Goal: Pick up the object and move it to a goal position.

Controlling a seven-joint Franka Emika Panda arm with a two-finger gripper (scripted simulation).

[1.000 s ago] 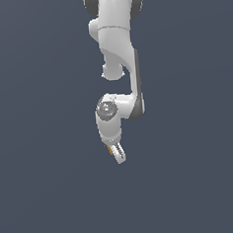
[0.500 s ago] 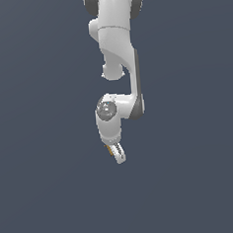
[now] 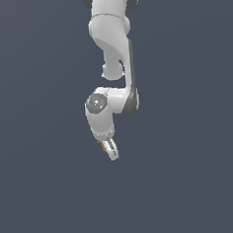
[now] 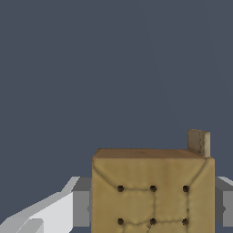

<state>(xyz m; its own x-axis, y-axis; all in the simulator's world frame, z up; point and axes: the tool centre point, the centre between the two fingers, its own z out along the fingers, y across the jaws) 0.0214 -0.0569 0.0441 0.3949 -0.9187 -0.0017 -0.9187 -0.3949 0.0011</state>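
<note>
so the white panda arm (image 3: 114, 49) hangs down from the top of the exterior view against a flat dark blue-grey backdrop, wrist bent so the hand (image 3: 109, 149) points down and a bit toward the exterior view's right. from out there you can only just make out a sliver of tan-orange at the fingers (image 3: 112, 151), too small to read any detail.

the wrist view is where it gets clear: the cube (image 4: 153, 191) fills most of the lower part of the frame, tan-brown with a darker stitched-looking grid and small dark dots at the grid corners. the grey finger pads (image 4: 82, 208) sit right against its two opposite sides, so the hand is pinching the cube between them. a small tan tab-like bit sticks up past one far corner of the cube, can't tell what that is.

nothing but plain backdrop shows behind the cube, so i can't tell how high it hangs.
</note>
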